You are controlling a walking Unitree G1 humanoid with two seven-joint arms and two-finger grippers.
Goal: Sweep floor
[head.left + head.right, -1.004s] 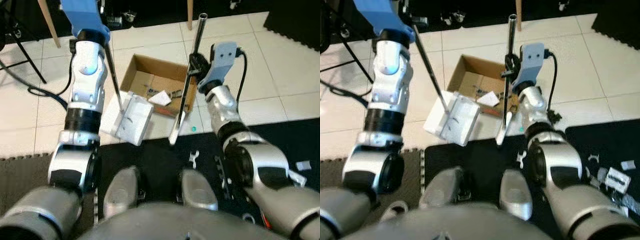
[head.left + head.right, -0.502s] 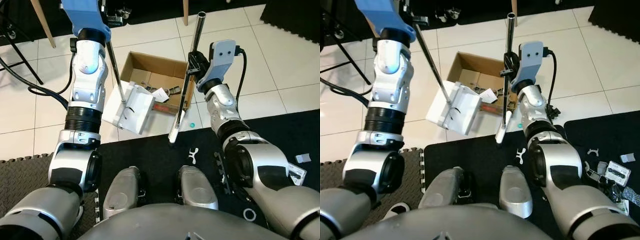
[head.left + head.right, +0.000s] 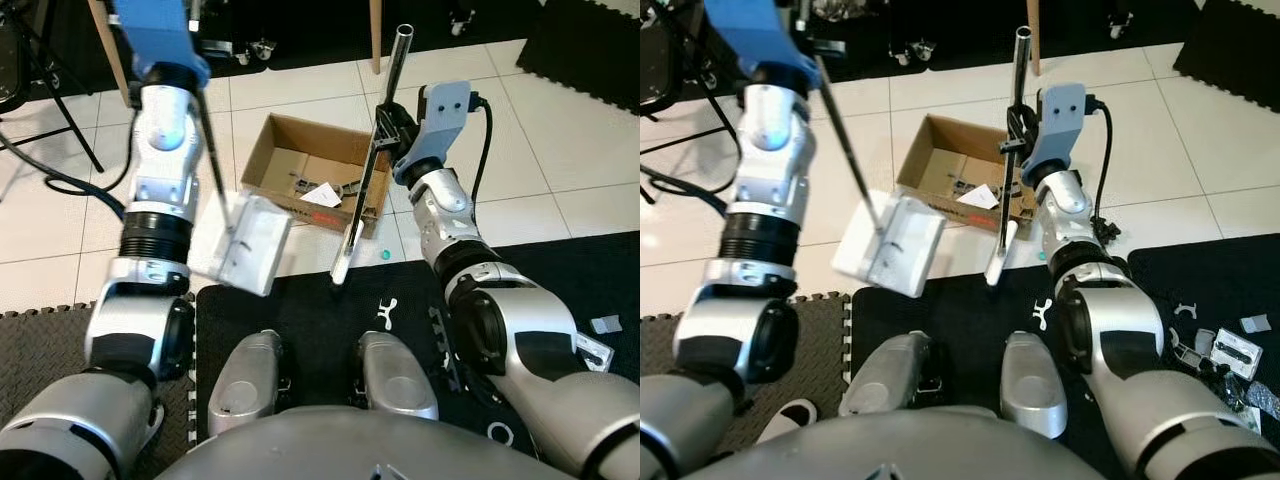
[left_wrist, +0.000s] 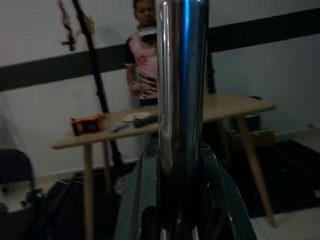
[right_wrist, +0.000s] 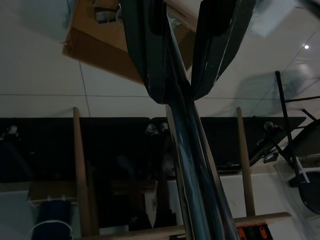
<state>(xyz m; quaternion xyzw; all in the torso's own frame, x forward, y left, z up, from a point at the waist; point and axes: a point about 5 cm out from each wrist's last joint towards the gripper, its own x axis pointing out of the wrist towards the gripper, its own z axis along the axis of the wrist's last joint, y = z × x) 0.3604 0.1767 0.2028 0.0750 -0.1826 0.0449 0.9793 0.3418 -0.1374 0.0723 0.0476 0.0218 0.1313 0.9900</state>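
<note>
A white dustpan [image 3: 246, 246] hangs on a thin dark rod [image 3: 209, 150], just left of an open cardboard box [image 3: 279, 138] with scraps inside. My left gripper [image 4: 181, 220] is shut on that rod's chrome upper end [image 4: 182, 100]. My right gripper [image 3: 389, 124] is shut on the metal broom pole [image 3: 394, 70]. The pole slants down to a white lower end [image 3: 344, 256] at the black mat's edge, in front of the box. In the right wrist view, dark fingers [image 5: 148, 55] clamp the pole [image 5: 192, 165].
A white scrap [image 3: 386, 311] and a small green bit [image 3: 386, 255] lie near the black foam mat [image 3: 310, 310]. More debris [image 3: 1225, 350] lies at the right. Wooden table legs [image 3: 374, 35], a black stand [image 3: 55, 110] and a cable stand behind. A person [image 4: 145, 55] stands behind a table.
My left arm has swung left, carrying the dustpan away from the box. The right gripper and broom pole have hardly moved.
</note>
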